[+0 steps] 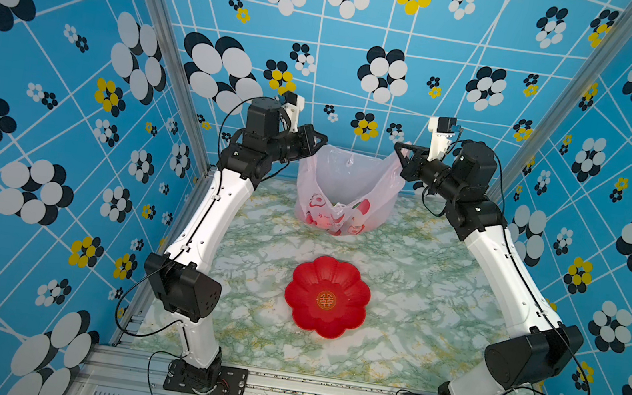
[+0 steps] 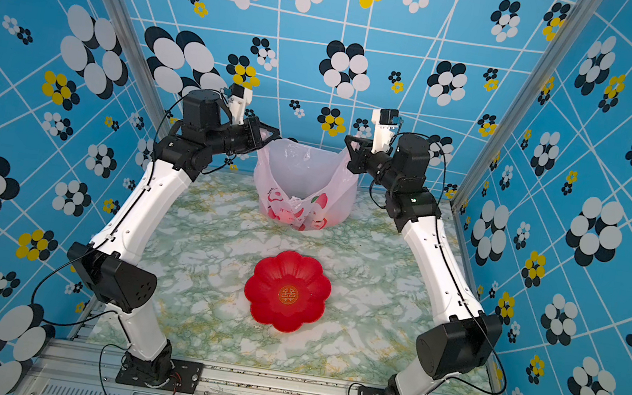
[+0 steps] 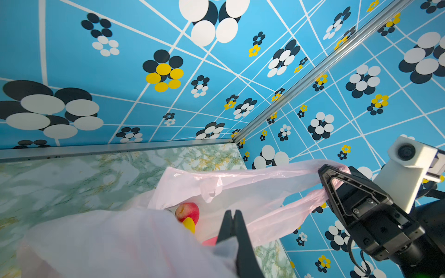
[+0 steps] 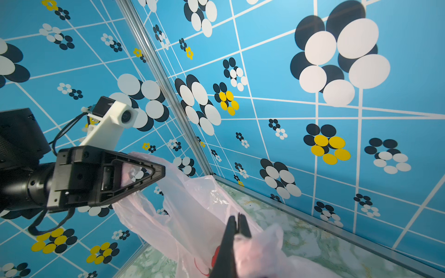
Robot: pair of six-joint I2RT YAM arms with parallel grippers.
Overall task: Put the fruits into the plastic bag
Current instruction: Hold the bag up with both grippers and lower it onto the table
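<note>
The pale-pink plastic bag [image 1: 345, 186] [image 2: 304, 176] stands at the back of the table, its mouth stretched open between my two grippers. My left gripper [image 1: 324, 139] [image 3: 232, 211] is shut on the bag's left handle. My right gripper [image 1: 397, 147] [image 4: 237, 216] is shut on its right handle. Inside the bag, the left wrist view shows fruits: a red apple [image 3: 187, 211], a yellow mango [image 3: 189, 225] under it, and a further red piece [image 3: 210, 240] partly behind my fingers. Anything else in the bag is hidden by the plastic.
A red flower-shaped plate [image 1: 311, 277] [image 2: 269, 280] with a gold emblem lies in the middle of the marbled table with nothing on it. Blue patterned walls close the table in at the back and on both sides, just behind the bag.
</note>
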